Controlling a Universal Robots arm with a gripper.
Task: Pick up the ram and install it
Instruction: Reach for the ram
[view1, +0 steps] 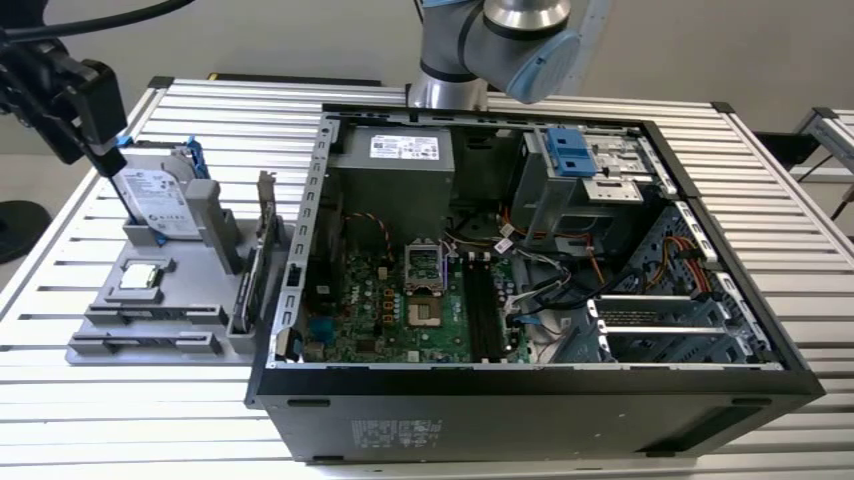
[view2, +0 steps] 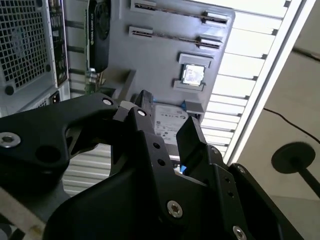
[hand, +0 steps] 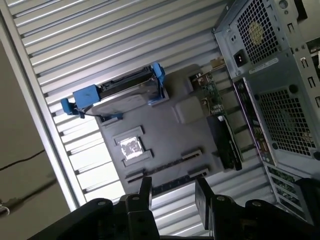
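Gripper (hand: 173, 191) spread wide and empty, hovers over the tray (hand: 165, 130). Ram (hand: 162, 187) untouched. Best to centre on stick, fingers square across its thin sides.

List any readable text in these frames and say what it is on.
Hard drive label: "Seagate"; other print too small to read.
Power supply sticker: too small to read.
Computer case outer-wall sticker: too small to read.
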